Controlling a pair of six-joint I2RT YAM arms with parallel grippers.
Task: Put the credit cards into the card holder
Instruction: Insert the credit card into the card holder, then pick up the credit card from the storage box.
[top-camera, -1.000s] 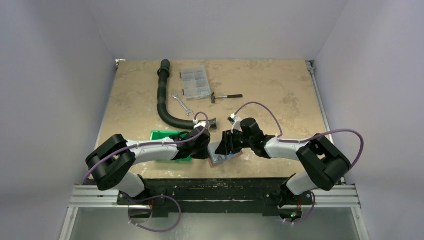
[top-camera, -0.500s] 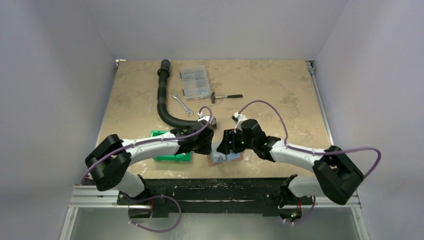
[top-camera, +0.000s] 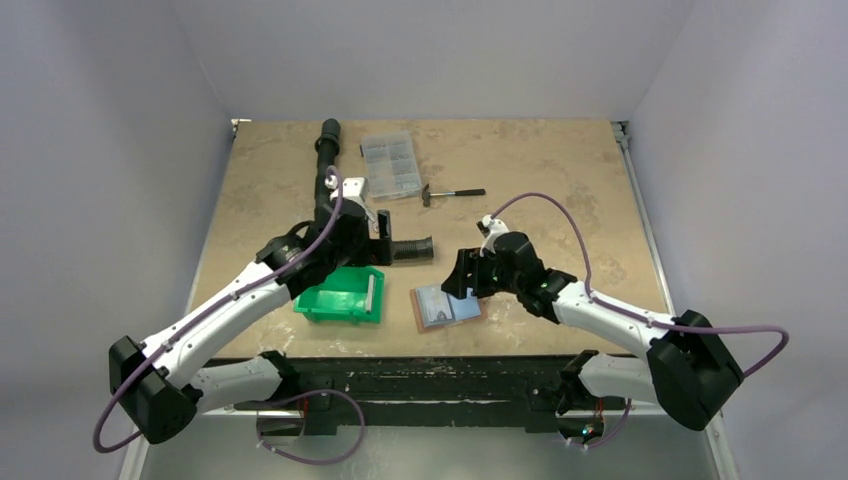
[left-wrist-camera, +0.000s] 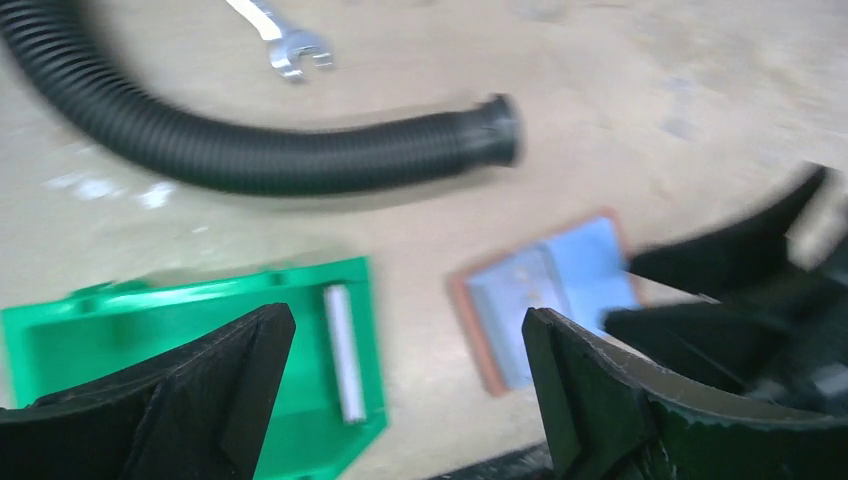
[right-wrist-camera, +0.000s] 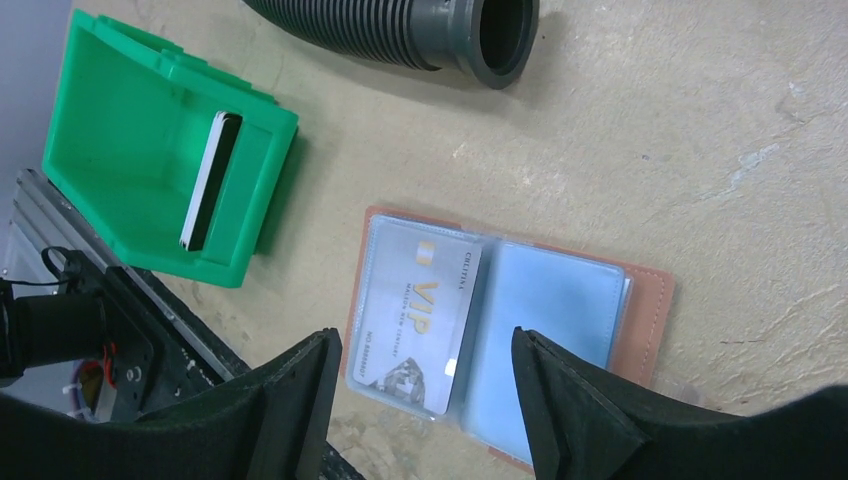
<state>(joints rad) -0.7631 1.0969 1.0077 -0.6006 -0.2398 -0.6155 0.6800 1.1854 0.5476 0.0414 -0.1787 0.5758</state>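
Note:
The card holder lies open on the table near the front edge, its blue pockets facing up and its brown rim showing. A silver VIP credit card sits in its left pocket. A second credit card stands on edge inside the green bin, left of the holder. My right gripper hovers open just above the holder, holding nothing. My left gripper is raised over the hose, behind the bin, and is wide open and empty. In its own view the bin and the holder show between its fingers.
A black corrugated hose curves from the back of the table to just behind the bin. A wrench lies beside it. A clear compartment box and a small hammer sit further back. The table's front edge runs just below the holder.
My left gripper has opened and swung up and back from the card holder to above the hose. The right gripper has moved only slightly and still hovers over the open holder.

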